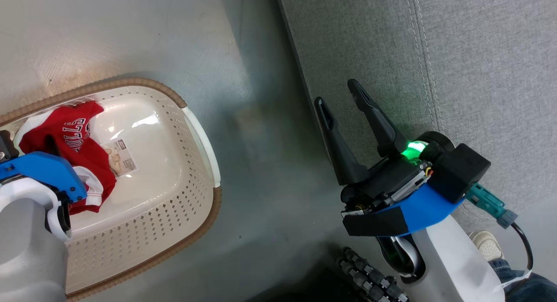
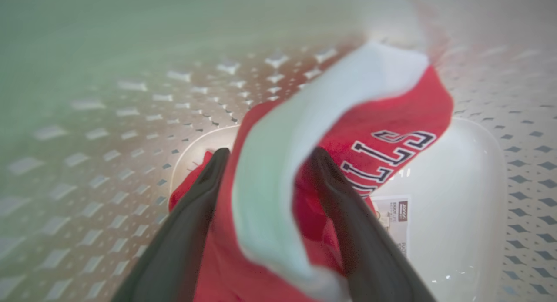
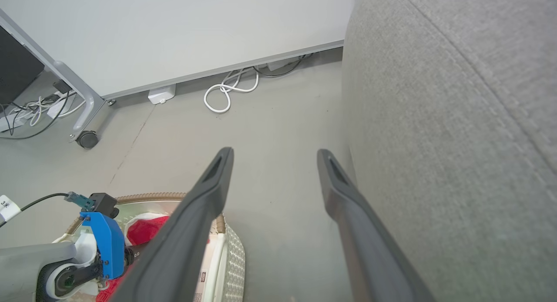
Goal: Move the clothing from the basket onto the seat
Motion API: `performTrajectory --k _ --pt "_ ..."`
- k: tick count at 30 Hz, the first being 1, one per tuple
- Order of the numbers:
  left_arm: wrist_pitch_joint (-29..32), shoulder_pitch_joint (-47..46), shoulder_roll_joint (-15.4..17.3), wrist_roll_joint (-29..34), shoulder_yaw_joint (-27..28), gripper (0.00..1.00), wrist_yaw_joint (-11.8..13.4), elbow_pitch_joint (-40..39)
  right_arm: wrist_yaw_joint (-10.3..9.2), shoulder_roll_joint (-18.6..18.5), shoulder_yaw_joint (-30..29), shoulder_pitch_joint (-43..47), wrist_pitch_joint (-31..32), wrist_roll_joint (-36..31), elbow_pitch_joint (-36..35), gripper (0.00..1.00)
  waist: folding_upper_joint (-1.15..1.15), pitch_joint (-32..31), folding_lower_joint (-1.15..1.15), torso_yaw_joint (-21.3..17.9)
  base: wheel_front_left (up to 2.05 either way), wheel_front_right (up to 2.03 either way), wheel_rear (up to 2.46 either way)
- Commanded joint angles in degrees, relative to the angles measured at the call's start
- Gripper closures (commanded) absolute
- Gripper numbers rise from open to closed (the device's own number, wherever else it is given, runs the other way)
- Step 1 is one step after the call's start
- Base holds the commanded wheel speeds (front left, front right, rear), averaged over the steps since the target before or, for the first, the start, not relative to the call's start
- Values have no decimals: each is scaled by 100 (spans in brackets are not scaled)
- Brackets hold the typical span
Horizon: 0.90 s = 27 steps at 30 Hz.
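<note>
Smooth grey floor (image 1: 261, 171) with the perforated basket (image 1: 191, 197) set apart from the grey woven seat (image 1: 478, 75); the red clothing (image 1: 65, 132) lies in the basket. The left gripper (image 2: 270, 153), fingers spread, straddles a white-trimmed fold of it; the right gripper (image 1: 336, 92) hangs open and empty at the seat's edge. The right wrist view adds a white panel (image 3: 174, 32), looped cable (image 3: 226, 91) and caster (image 3: 87, 139).

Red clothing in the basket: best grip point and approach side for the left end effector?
Grip the raised white-trimmed fold of the clothing: it stands up off the heap and looks thin enough to pinch. Come from above, into the basket, whose walls block side approaches. The open left end effector straddles that fold.
</note>
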Motion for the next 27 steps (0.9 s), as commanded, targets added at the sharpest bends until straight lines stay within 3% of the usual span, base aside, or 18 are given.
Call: performTrajectory --k 1,2,4,19,27 --pt "117 -84 18 -38 7 0 70 47 1 2 10 -93 -30 67 -24 0 0 39 -1 -7 0 0 0" --pt "157 -92 7 -57 9 29 99 60 1 2 9 -106 -30 77 -25 0 0 49 -1 -6 0 0 0" --pt "226 -101 -11 -86 -12 100 75 60 1 3 11 -134 -30 102 -11 0 0 54 -1 2 0 0 0" --pt "139 -275 -115 -226 -82 100 -51 282 1 3 -18 -206 -31 33 53 0 0 -125 -1 93 0 0 0" --pt "-37 -338 -260 -321 -135 100 -251 680 1 3 -40 -197 -31 -62 131 0 0 -477 -1 223 0 0 0"
